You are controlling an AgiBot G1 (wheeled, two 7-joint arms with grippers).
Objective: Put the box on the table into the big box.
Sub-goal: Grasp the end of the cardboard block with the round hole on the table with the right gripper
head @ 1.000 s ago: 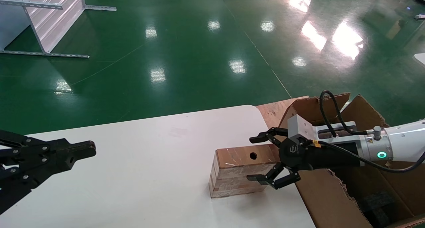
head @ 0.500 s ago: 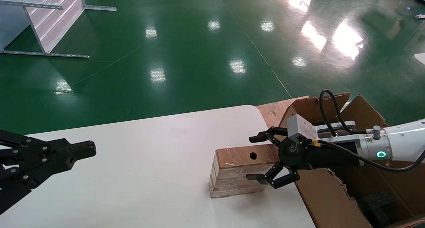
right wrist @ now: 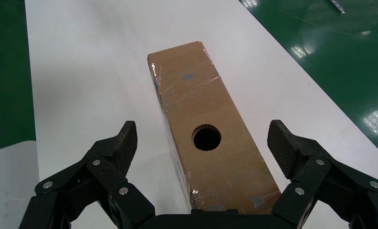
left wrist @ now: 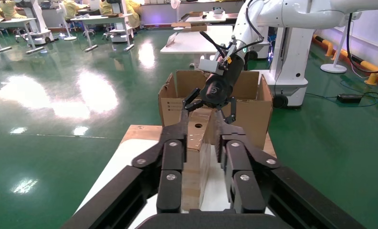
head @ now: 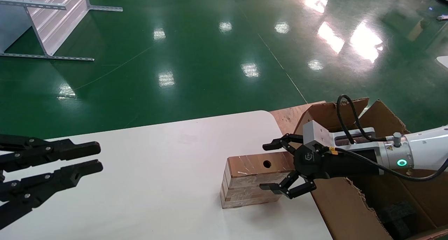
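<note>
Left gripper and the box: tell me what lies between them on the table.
Nothing: the head view shows only bare white table between the left gripper and the box.

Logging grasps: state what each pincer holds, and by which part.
Nothing is held. The right pincer is open, straddling the near end of the box without touching. The left pincer hangs nearly shut, empty, over the table.
</note>
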